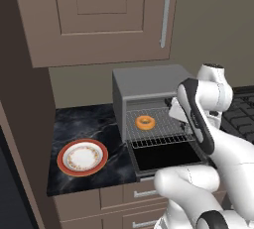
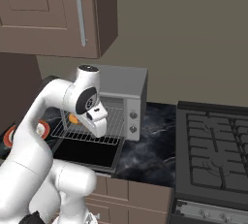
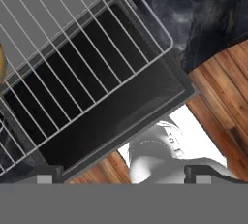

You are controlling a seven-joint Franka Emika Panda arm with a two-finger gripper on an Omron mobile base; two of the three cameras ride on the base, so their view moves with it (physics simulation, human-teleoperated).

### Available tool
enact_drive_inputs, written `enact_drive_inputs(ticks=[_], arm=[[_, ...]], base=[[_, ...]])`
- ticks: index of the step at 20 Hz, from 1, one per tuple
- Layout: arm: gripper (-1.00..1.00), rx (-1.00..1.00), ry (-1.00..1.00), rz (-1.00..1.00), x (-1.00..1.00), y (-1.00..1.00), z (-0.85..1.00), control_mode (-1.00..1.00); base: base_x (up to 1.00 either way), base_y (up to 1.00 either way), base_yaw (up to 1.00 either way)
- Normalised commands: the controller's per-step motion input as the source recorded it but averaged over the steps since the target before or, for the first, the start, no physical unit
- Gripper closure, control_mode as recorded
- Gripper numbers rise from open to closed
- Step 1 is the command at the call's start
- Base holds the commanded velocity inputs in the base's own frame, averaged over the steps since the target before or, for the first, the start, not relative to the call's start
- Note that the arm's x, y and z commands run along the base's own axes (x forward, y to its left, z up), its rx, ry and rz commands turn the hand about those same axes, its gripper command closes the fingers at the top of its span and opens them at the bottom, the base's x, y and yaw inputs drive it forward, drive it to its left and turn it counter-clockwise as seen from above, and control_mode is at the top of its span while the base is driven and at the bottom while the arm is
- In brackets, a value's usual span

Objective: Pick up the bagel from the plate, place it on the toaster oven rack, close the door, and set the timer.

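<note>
Left base view, nearest first: the plate (image 1: 82, 157) sits bare on the dark marble counter (image 1: 79, 121), left of the toaster oven (image 1: 149, 82) and well apart from it, so the bagel has evidently been lifted off it. Just right of the plate, the toaster oven's door (image 1: 166, 157) lies folded down flat, its dark glass facing up, which leaves the cavity open for loading. Above and behind the door, the toaster oven rack (image 1: 158, 126) is pulled partway out over it, and the bagel (image 1: 145, 122) lies flat on the wires toward the rack's left side; that placement step looks done, with the door and timer to follow.

In the hand view the end effector (image 3: 123, 175) points down past the front corner of the rack (image 3: 72, 39) and the dropped door (image 3: 121, 116). Its two dark fingertips (image 3: 44, 173) stand far apart at the bottom edge, wide open, with nothing between them and touching nothing. An orange sliver at that view's left edge is probably the bagel.

Farthest, at the toaster oven's right side, the right base view shows two round knobs (image 2: 133, 122), one probably the timer.
</note>
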Motion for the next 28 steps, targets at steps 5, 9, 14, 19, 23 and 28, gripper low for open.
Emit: enact_drive_inputs(ticks=[5,9,14,19,23,28], arm=[[-1.00,0.00,0.06,0.00,-0.14,-0.40,-0.38,-1.00],[-1.00,0.00,0.07,0.00,0.05,-0.38,-0.45,-1.00],[-1.00,0.00,0.06,0.00,0.10,-0.37,-0.43,-1.00],[-1.00,0.00,0.05,0.00,0.03,-0.08,-0.45,-1.00],[-1.00,0.00,0.04,0.00,0.28,0.00,-0.47,-1.00],[-1.00,0.00,0.02,0.00,0.49,0.00,-0.39,-1.00]], base=[[0.00,0.00,0.00],[0.00,0.00,0.00],[0.00,0.00,0.00],[0.00,0.00,0.00],[0.00,0.00,0.00],[0.00,0.00,0.00]])
